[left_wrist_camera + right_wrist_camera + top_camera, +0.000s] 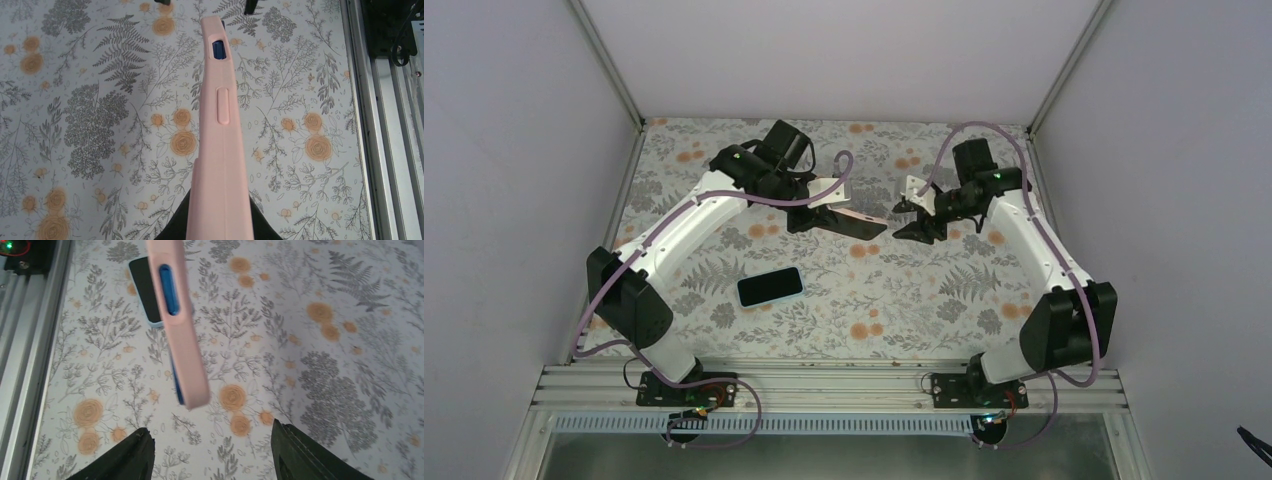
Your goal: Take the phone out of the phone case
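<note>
Above the middle of the flower-patterned table (pixel 944 300), the pink phone case (pixel 864 215) is held off the surface by the left gripper (pixel 834 216), whose jaws are pressed tight on the case's near end. In the left wrist view the case runs edge-on away from the camera, with the dark fingers (pixel 175 227) clamped on either side of it at the bottom of the picture. The phone (pixel 169 290) sits inside the case: its blue body is seen through the long cut-out in the case's edge, and a thin blue strip shows along the case's lower side in the right wrist view. The right gripper (pixel 912 218) is held just beside the free end of the case, apart from it. Its jaws are spread wide and nothing is grasped; in its own wrist view the case hangs beyond the two fingertips (pixel 142 440), not between them. A second handset (pixel 770 286), dark-screened with a pale blue rim, lies flat on the table nearer the arm bases, well apart from the held case. An aluminium rail (pixel 824 385) is seen along the near edge.
</note>
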You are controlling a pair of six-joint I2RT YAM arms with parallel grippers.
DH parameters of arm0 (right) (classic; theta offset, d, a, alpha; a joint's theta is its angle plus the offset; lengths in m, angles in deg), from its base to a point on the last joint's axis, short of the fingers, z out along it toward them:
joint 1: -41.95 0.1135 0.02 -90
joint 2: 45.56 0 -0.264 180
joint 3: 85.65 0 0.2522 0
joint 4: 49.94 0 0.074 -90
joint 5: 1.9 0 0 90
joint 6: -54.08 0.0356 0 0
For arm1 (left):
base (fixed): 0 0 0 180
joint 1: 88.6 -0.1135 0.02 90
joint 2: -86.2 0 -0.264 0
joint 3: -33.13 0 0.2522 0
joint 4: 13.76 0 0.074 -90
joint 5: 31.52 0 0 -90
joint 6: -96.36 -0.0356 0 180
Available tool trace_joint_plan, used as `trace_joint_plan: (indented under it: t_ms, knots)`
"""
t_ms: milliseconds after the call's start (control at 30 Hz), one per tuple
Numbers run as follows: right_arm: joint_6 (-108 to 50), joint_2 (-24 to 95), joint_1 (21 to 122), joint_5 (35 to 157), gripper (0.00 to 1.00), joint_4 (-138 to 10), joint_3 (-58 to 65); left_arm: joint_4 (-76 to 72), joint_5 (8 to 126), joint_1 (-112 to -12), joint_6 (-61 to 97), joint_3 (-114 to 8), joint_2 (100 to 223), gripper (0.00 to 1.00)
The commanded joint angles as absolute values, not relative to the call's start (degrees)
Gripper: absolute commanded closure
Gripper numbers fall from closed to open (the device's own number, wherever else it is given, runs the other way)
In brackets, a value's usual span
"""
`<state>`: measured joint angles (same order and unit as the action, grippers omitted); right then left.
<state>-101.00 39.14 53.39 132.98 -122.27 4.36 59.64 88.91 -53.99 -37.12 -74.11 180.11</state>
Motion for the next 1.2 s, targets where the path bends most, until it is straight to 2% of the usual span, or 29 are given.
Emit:
trace_joint_plan:
  t_ms: [0, 567, 1167]
  knots:
    - [-99.75, 38.35, 54.31, 135.71, 0.40, -118.96, 2.12, 57.74, 90.73, -54.06, -37.28, -75.26, 179.56, 0.98]
    - [-95.76, 40.65, 54.32, 135.86, 0.43, -113.66, 4.56, 57.87, 90.94, -54.06, -36.99, -75.90, 179.87, 0.98]
    - [-97.76, 40.59, 54.32, 137.43, 0.43, -116.40, 5.00, 58.04, 90.61, -53.97, -36.66, -77.33, 181.17, 0.98]
